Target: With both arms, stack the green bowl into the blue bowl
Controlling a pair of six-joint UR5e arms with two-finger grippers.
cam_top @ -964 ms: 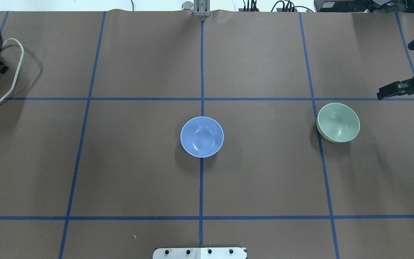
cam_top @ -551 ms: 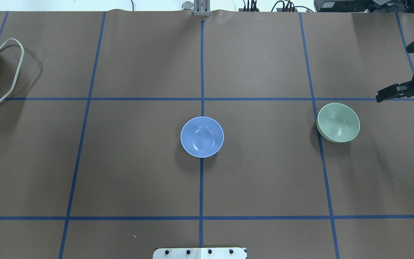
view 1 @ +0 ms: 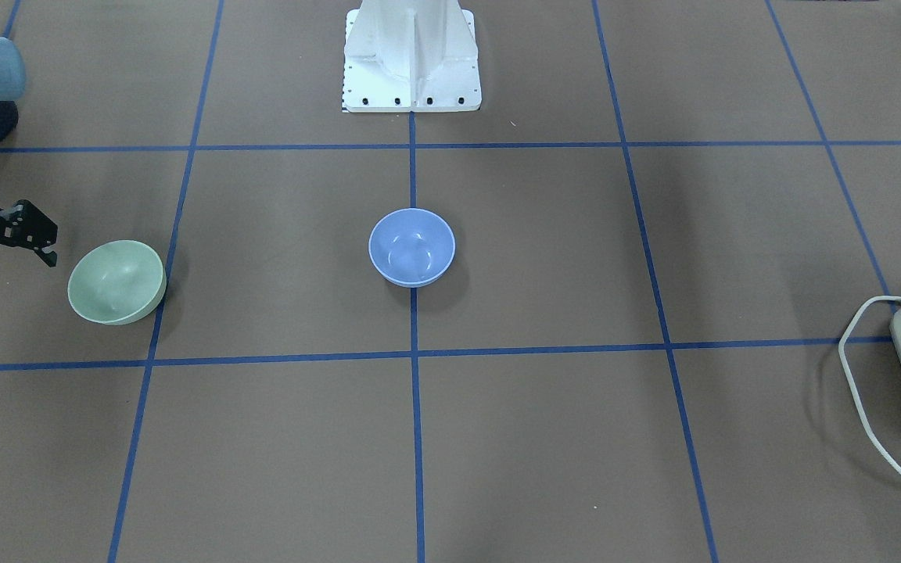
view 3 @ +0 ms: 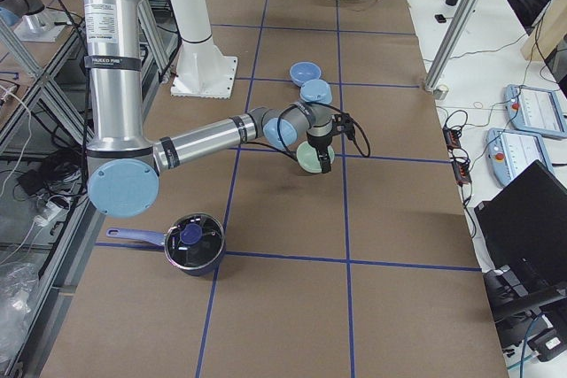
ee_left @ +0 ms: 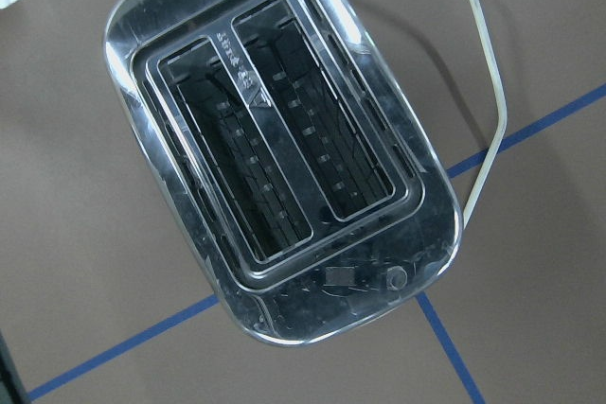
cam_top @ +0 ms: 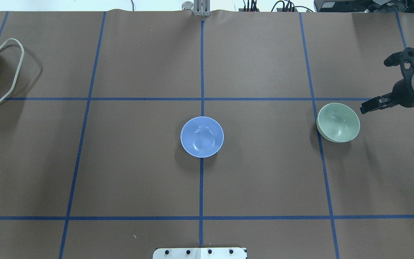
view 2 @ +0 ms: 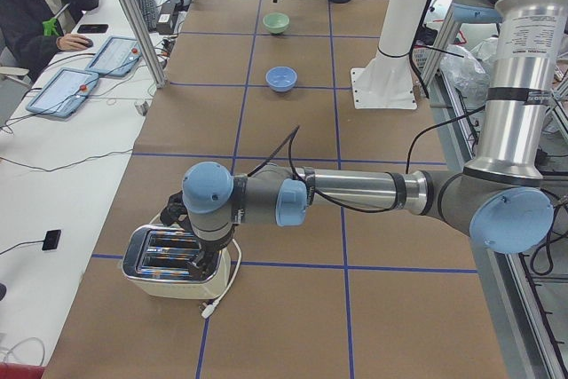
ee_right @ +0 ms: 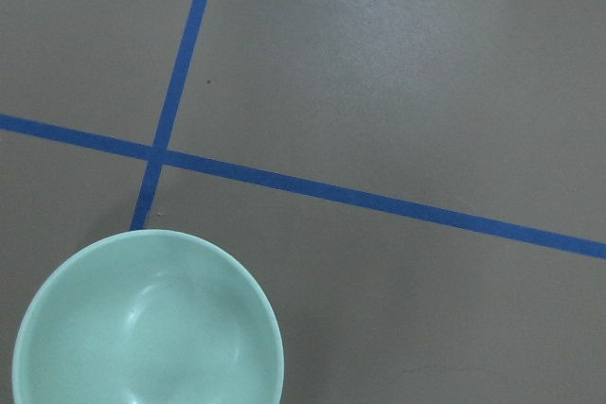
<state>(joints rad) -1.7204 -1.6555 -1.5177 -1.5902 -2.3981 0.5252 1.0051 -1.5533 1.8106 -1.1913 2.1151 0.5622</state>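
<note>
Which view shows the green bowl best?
Overhead exterior: the green bowl is whole, unobstructed, inside visible. Front-facing also shows it whole. Right wrist is closest but crops its lower part. Exterior right has the right arm covering part. Exterior left: tiny, far. Left wrist: absent.

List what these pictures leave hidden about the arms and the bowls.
- Left arm: its jaws show below its wrist above the toaster in the left-side view, but they are absent from its wrist view.
- Green bowl: its lower part is cut off by the right wrist view's bottom edge, and the right arm partly covers it in the right-side view.
</note>
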